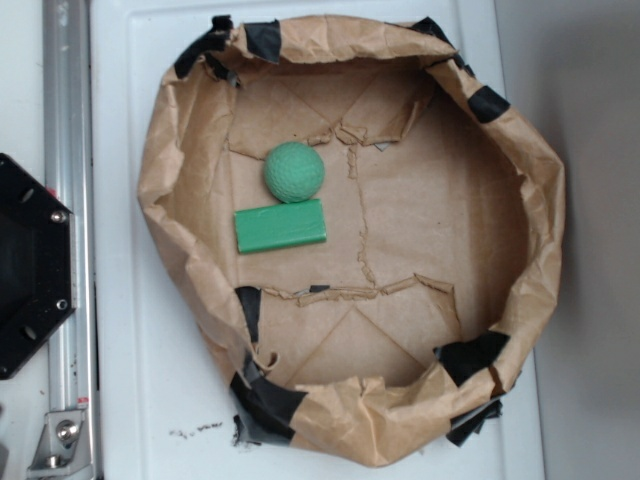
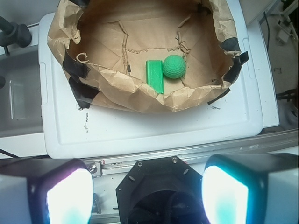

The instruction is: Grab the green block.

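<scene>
Your gripper (image 2: 147, 193): fingers (image 2: 70, 196) apart, well back from the green block (image 2: 154, 75); wrist view only. Ball (image 1: 294, 171) touching at block's 12 o'clock.

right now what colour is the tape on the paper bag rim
Black tape on the brown paper bag; clearest in the exterior view.

Robot lab bench, not a home. Improvised brown paper bin (image 1: 545, 215) patched with black tape (image 1: 470, 358), set on a white plastic lid (image 1: 150, 400). Aluminium rail (image 1: 68, 150) with bolts at 9 o'clock in exterior view; black hexagonal mount (image 1: 25, 265) beside it. Loose cables (image 2: 285, 95) at 3 o'clock in wrist view. Black clamp arm (image 2: 14, 33) at 10 o'clock.
</scene>
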### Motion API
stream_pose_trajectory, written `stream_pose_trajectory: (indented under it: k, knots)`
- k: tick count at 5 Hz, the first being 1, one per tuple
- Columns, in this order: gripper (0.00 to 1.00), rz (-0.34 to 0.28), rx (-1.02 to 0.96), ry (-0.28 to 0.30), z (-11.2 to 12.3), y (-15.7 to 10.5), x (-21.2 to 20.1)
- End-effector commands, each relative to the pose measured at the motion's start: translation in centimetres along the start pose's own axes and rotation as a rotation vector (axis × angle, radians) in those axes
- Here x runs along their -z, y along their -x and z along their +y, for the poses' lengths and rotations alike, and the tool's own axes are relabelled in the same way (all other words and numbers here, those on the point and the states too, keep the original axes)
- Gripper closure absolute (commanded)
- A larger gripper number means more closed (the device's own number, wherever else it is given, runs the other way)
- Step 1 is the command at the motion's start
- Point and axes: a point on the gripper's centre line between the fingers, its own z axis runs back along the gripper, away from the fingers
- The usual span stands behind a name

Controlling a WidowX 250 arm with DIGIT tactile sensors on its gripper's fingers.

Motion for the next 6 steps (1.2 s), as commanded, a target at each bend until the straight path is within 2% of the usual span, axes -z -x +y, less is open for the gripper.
stream_pose_trajectory:
  k: [1, 2, 3, 4, 5, 6]
  knots:
    - [0.0, 0.0, 0.0, 0.0, 0.0, 0.0, 0.0]
    - [0.0, -0.101, 0.017, 0.059, 3.0, -4.5, 5.3]
    - [0.0, -0.044, -0.003, 0.016, 5.2, -8.6, 10.8]
    - [0.0, 0.045, -0.027, 0.014, 6.5, -11.6, 16.4]
    - [0.0, 0.167, 0.026, 0.003, 3.8, -10.4, 21.8]
    - [0.0, 0.225, 0.062, 0.013, 1.1, -7.2, 25.9]
